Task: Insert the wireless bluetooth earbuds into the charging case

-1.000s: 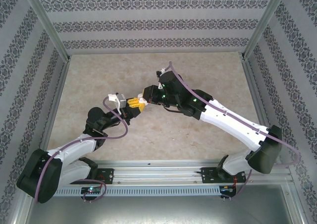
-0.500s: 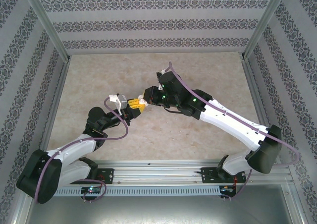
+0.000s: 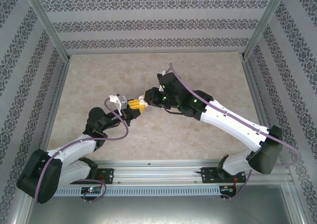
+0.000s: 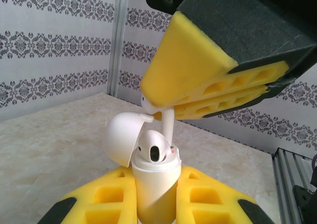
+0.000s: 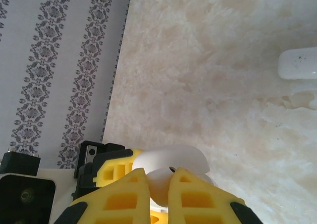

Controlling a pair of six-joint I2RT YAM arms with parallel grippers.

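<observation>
In the left wrist view, my left gripper (image 4: 154,179) is shut on the white charging case (image 4: 154,189) and holds it upright above the table. The case's lid (image 4: 121,137) is swung open to the left. One earbud (image 4: 151,147) sits in the case. My right gripper (image 4: 161,99) comes in from above, shut on a second earbud (image 4: 168,125) whose stem reaches down into the case beside the first. In the right wrist view, the right gripper (image 5: 158,177) pinches that earbud (image 5: 159,189) over the lid (image 5: 171,159). In the top view, both grippers meet at mid-table: left gripper (image 3: 134,105), right gripper (image 3: 144,101).
Another small white case (image 5: 297,64) lies on the marble table (image 5: 223,85) to the right in the right wrist view. Patterned walls and metal frame posts (image 3: 47,30) enclose the table. A rail (image 3: 158,174) runs along the near edge.
The grippers stay joined at mid-table. The left wrist and the right arm have barely moved.
</observation>
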